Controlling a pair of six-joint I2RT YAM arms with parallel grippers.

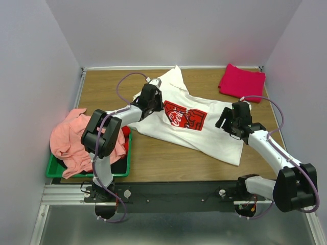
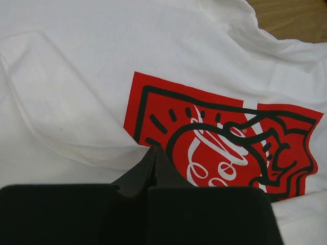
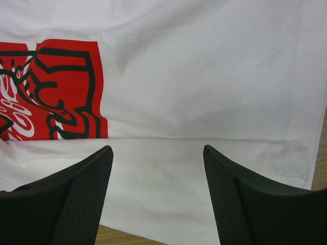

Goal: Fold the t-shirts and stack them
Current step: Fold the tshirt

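A large white t-shirt (image 1: 204, 133) with a red-and-white chest print (image 1: 185, 116) lies spread and creased across the middle of the table. My left gripper (image 1: 153, 102) is over its left part, and in the left wrist view its jaws (image 2: 155, 151) are shut tip to tip just above the print (image 2: 225, 148), with a fold of the shirt pinched between them. My right gripper (image 1: 228, 119) is over the shirt's right part, open and empty (image 3: 157, 153), above a fold in the white cloth (image 3: 204, 92). A magenta-red t-shirt (image 1: 241, 81) lies folded at the back right.
A green bin (image 1: 87, 174) stands at the table's left front. A salmon-pink t-shirt (image 1: 71, 138) is heaped over it and a bit of red cloth (image 1: 125, 132) shows at its right rim. Bare wood (image 1: 158, 161) lies in front of the white shirt. White walls close in the table.
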